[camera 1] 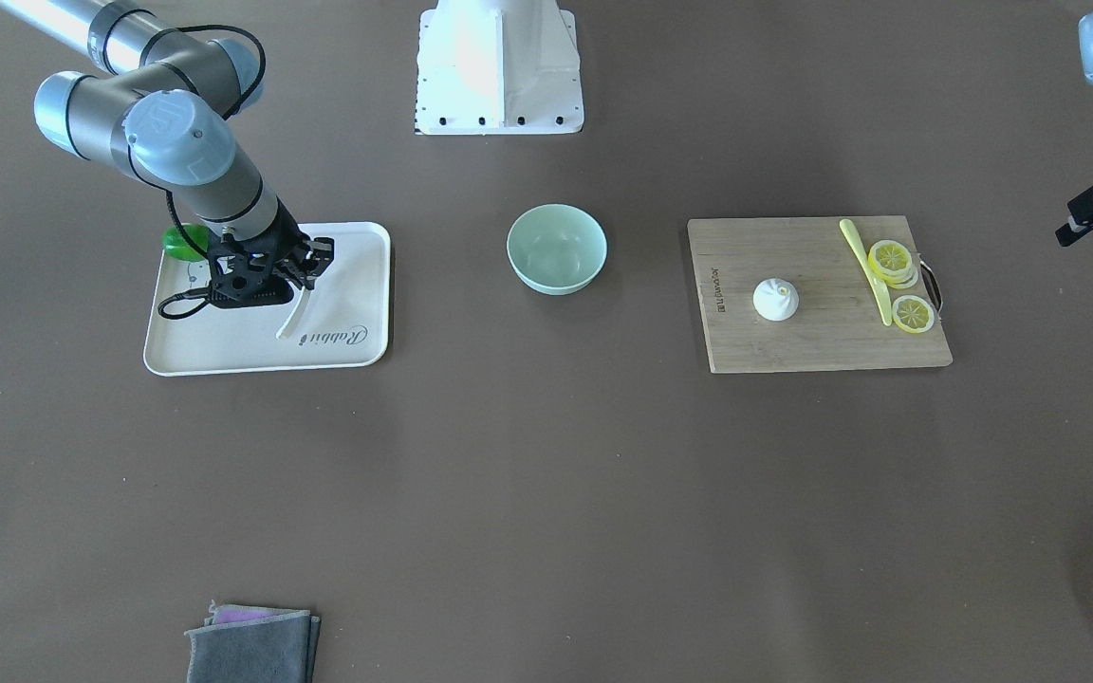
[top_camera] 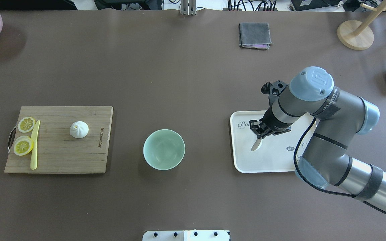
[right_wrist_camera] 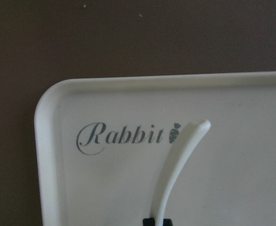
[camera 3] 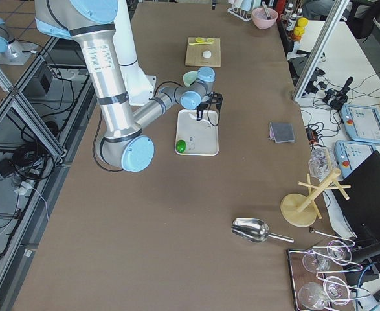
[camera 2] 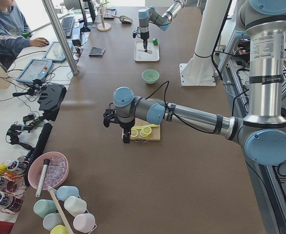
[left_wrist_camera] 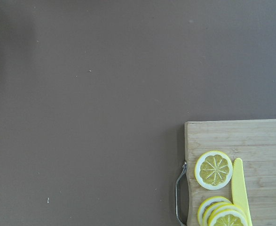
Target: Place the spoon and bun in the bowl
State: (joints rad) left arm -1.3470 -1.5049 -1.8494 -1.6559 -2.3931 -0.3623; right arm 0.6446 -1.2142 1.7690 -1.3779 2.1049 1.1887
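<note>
Even, soft light across the table point(camera 1: 546, 493), shadows faint under the bowl point(top_camera: 152, 158). Glare blows out the white base point(camera 1: 499, 66). Right wrist view is soft, the tray point(right_wrist_camera: 47, 155) lettering slightly blurred.

I counted one green bowl point(top_camera: 164, 149) on the counter point(top_camera: 193, 83). To the robot's left of the bowl I logged one cutting board point(top_camera: 62, 157), carrying one bun point(top_camera: 79, 129), one yellow knife point(top_camera: 34, 144), one lone lemon slice point(top_camera: 26, 124) and one stack of slices point(top_camera: 23, 146) whose number I couldn't make out. To the robot's right of the bowl there was one tray point(top_camera: 266, 164), one spoon point(top_camera: 256, 144) and one small green thing point(camera 1: 184, 243). Beyond the bowl lay one folded grey cloth point(top_camera: 254, 35).
</note>
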